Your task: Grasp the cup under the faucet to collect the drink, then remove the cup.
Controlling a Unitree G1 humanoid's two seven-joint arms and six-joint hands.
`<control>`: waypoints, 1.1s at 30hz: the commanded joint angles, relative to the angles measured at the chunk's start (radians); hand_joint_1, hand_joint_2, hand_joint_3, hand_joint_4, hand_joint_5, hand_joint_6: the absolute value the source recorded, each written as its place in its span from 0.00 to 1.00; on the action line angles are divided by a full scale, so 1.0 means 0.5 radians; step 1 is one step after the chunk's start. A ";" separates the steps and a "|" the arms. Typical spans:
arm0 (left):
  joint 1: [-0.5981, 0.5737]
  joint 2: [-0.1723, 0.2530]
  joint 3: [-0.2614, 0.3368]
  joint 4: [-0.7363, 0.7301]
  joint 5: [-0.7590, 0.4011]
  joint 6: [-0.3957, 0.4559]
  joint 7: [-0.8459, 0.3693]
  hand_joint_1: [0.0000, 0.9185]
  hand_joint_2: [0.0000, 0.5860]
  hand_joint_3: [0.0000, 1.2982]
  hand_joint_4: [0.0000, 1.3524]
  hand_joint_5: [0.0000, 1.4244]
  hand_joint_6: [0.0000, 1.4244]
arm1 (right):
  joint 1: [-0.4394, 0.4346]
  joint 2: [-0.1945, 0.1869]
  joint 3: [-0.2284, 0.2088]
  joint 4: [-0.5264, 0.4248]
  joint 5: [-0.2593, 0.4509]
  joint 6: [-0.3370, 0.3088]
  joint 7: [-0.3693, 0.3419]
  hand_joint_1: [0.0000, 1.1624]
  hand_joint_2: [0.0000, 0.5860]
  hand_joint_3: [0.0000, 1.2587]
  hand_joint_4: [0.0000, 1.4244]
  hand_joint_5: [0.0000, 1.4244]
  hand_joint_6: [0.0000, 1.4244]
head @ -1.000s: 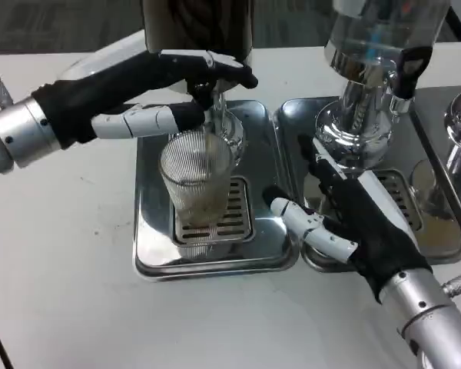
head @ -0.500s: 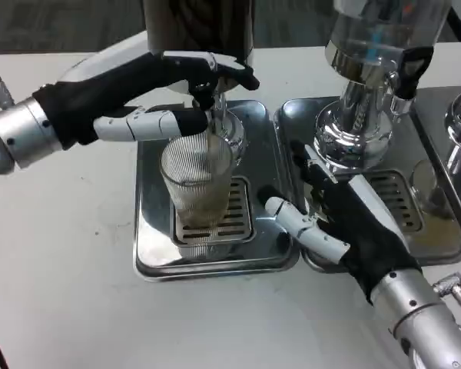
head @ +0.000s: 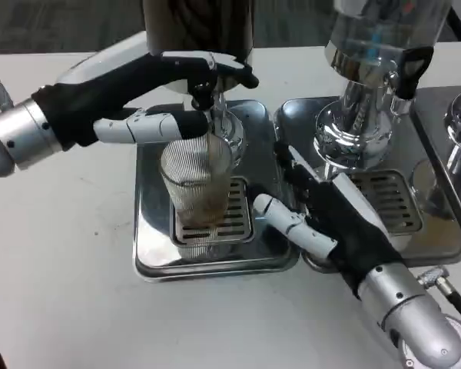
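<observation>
- A ribbed clear cup [head: 197, 184] stands on the slotted grate of a steel drip tray [head: 150, 231], directly under the faucet [head: 217, 108] of a dark-bodied dispenser [head: 197, 27], with a little pale drink showing low inside it.
- Collection looks to be under way: the cup appears far from full, and lifting it clear of the tray is not yet done.
- The left hand [head: 150, 92] reaches in from the cup's far-left side, its upper fingers lying over the faucet lever and a lower finger stretched across just above the cup's rim; whether it presses the lever cannot be told, and it holds no object.
- The right hand [head: 326, 223] lies to the right of the cup, palm low over the tray's right edge, fingers spread and empty, one white fingertip near the cup but apart from it.
- Judged from this, the right hand must close around the cup before removal.
- A second dispenser [head: 369, 92] with its own tray stands right of the cup on the white tabletop [head: 61, 292].
</observation>
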 commanded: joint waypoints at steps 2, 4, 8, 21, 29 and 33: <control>0.051 0.009 -0.036 -0.012 0.034 -0.036 -0.006 0.00 0.16 0.23 0.12 0.10 0.11 | -0.053 -0.006 0.017 0.073 0.039 -0.086 0.020 0.26 0.38 0.00 0.00 0.00 0.00; 0.052 0.012 -0.037 -0.019 0.033 -0.042 -0.006 0.00 0.16 0.23 0.12 0.10 0.11 | -0.059 -0.001 0.019 0.084 0.041 -0.092 0.013 0.26 0.37 0.00 0.00 0.00 0.00; 0.054 0.019 -0.036 -0.025 0.030 -0.042 -0.007 0.00 0.16 0.23 0.12 0.10 0.12 | -0.079 0.010 0.022 0.111 0.039 -0.100 -0.002 0.24 0.37 0.00 0.00 0.00 0.00; 0.077 0.030 -0.035 -0.072 0.020 -0.085 0.007 0.00 0.16 0.24 0.12 0.10 0.12 | -0.199 0.059 0.029 0.217 0.031 -0.157 -0.030 0.23 0.38 0.00 0.00 0.00 0.00; 0.088 0.037 -0.040 -0.097 0.040 -0.129 0.037 0.00 0.16 0.24 0.12 0.10 0.12 | -0.227 0.067 0.032 0.263 0.020 -0.157 -0.043 0.23 0.38 0.00 0.00 0.00 0.00; 0.093 0.048 -0.061 -0.108 0.095 -0.195 0.097 0.00 0.16 0.24 0.12 0.10 0.12 | -0.238 0.071 0.030 0.278 0.021 -0.149 -0.037 0.23 0.38 0.00 0.00 0.00 0.00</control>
